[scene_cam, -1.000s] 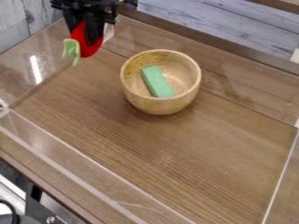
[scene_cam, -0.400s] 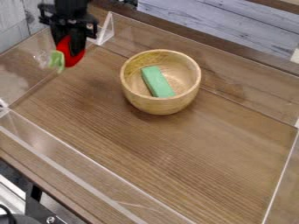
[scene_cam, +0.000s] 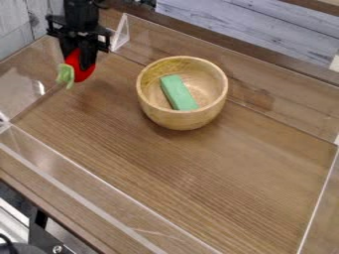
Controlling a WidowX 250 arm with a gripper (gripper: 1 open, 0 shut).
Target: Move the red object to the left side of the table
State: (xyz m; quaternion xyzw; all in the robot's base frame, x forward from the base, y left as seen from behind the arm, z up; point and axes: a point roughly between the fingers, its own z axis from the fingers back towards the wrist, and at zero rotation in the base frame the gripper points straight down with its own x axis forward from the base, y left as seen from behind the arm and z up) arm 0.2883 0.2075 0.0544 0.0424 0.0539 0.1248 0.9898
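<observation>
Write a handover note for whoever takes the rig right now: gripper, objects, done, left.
Gripper: pointing down near the table's far-left corner, fingers shut on the red object, green stem end toward the left.
Red object: carried low over the table; whether it touches the surface cannot be told.
Wooden bowl: mid-table, to the right of the gripper, green block lying inside, untouched.
Done: red object picked up and brought to the left side.
Left: set it down, open the fingers, pull the arm clear.
</observation>
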